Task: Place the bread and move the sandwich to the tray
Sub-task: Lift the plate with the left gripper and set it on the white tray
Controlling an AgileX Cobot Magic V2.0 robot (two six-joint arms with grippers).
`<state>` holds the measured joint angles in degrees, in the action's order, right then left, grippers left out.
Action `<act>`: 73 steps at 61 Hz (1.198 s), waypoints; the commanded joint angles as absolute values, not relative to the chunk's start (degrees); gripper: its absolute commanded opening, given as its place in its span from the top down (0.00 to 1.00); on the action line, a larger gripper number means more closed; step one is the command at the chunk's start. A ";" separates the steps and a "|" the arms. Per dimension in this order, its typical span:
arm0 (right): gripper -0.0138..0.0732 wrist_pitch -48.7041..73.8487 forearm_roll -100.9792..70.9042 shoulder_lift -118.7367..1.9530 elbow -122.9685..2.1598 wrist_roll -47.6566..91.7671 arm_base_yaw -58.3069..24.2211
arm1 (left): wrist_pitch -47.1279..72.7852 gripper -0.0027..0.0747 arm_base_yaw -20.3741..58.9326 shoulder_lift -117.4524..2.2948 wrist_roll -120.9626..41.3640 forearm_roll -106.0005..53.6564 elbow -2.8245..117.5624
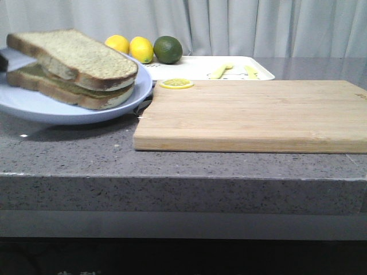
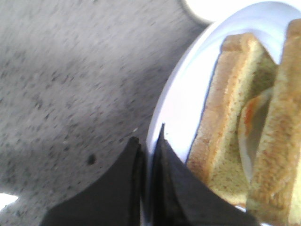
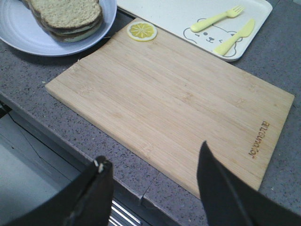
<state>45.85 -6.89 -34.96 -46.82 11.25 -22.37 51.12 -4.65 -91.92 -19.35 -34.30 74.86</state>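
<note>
The pale-blue plate (image 1: 34, 106) carries the sandwich: a lower slice (image 1: 63, 91) with the fried egg (image 2: 254, 127), and the plain bread slice (image 1: 74, 57) lying on top. My left gripper (image 2: 148, 136) is shut on the plate's rim (image 2: 178, 103), one finger above and one below. In the front view the plate looks raised at the left, with a shadow on the counter beneath it. The white tray (image 1: 200, 69) lies at the back, also seen in the right wrist view (image 3: 178, 14). My right gripper (image 3: 153, 155) is open and empty over the counter's front edge.
A light wooden cutting board (image 1: 252, 114) lies right of the plate and in front of the tray, with a lemon slice (image 1: 176, 83) on its far left corner. Two lemons (image 1: 129, 47) and a lime (image 1: 168, 49) stand behind the plate. A yellow fork (image 3: 216, 18) and knife (image 3: 234, 36) lie on the tray.
</note>
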 commanded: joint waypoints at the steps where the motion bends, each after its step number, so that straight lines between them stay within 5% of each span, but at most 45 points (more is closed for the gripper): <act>1: 0.35 42.20 -7.30 -34.93 -48.12 11.58 -22.35 | 50.34 0.99 -3.62 -88.95 -19.18 -39.80 80.18; 62: 0.35 43.09 -7.35 -34.93 -48.12 11.58 -22.35 | 48.42 0.98 2.66 -121.42 3.41 -40.92 118.34; 73: 0.35 43.04 -7.35 -34.93 -48.12 11.58 -22.35 | 48.95 0.77 2.66 -122.03 4.04 -41.03 118.34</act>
<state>46.79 -6.89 -34.96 -46.82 11.25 -22.37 51.10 2.23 -126.04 3.40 -37.29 115.92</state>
